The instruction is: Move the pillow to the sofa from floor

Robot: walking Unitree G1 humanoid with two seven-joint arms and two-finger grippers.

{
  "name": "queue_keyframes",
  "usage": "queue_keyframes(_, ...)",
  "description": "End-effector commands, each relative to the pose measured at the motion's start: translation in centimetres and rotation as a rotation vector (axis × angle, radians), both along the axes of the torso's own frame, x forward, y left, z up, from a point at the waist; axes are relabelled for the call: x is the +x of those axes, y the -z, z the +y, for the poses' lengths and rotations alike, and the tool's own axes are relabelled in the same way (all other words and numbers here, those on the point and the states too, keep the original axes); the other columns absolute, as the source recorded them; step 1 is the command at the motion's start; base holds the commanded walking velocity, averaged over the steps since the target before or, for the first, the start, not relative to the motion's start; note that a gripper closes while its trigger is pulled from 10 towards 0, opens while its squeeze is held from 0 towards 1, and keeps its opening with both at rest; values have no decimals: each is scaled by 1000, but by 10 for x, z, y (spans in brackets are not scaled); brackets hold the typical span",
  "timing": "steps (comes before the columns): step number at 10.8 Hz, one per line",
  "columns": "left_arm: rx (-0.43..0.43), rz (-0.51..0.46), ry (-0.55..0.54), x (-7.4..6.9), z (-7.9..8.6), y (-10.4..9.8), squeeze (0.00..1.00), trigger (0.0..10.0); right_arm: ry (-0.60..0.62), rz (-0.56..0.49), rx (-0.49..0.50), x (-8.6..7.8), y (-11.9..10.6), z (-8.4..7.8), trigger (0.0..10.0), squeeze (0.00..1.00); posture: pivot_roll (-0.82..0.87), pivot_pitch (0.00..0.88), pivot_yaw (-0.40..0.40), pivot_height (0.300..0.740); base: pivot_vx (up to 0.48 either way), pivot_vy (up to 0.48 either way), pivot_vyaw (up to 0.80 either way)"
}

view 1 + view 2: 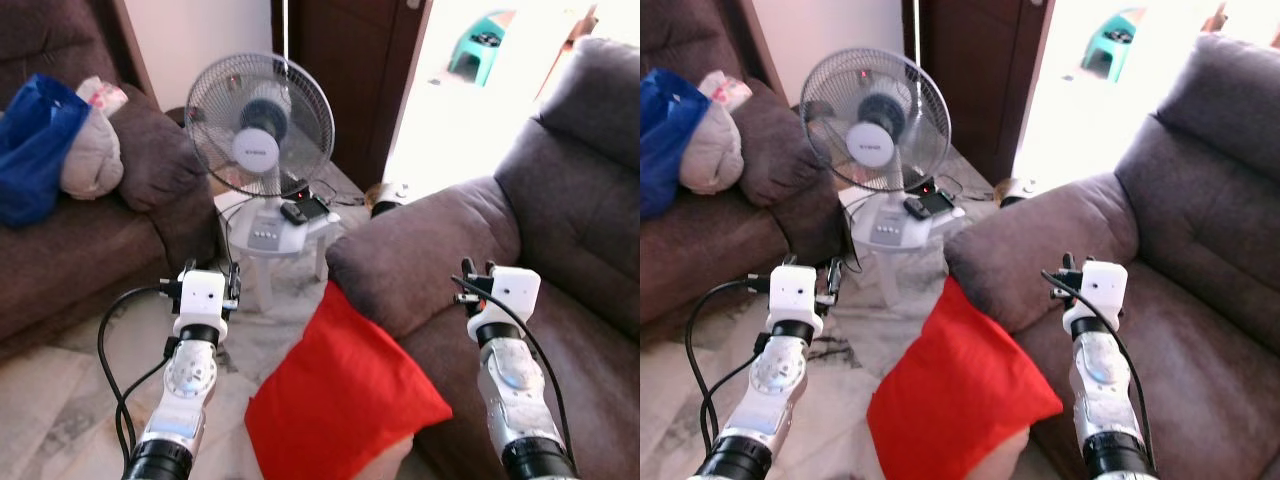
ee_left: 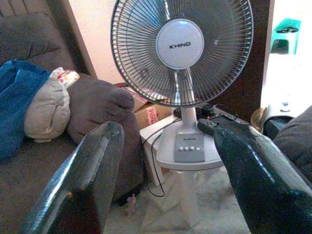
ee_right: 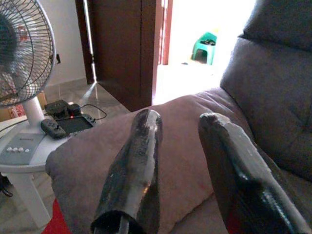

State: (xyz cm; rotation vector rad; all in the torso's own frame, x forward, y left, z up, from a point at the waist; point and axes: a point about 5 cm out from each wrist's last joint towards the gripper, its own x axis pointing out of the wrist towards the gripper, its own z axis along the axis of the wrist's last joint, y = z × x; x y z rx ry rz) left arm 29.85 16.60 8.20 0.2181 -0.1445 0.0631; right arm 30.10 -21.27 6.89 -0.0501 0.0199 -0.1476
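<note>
We hold our left gripper [image 2: 168, 161] and right gripper [image 3: 187, 161] spread, empty, flanking the red pillow [image 1: 345, 400] leaning against the sofa [image 1: 560, 250], ready to grasp.

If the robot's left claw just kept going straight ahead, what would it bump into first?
Probably the fan. The left gripper is open and points right at the fan's base on the small white table, with bare floor in between. Depth is hard to judge, so the table edge could come first.
</note>
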Motion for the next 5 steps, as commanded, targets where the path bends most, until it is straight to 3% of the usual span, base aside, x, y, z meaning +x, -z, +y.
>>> queue_keyframes(1, -1, 2, 2, -1, 0, -2, 0, 10000, -1, -20, 0, 3, -5, -1, 10000, 0, 34, 0, -48, 646, 0, 0, 0)
queue_keyframes(5, 4, 0, 5, 0, 1, -4, 0, 10000, -10, -20, -4, 3, -6, 1, 10000, 0, 37, 0, -48, 646, 0, 0, 0)
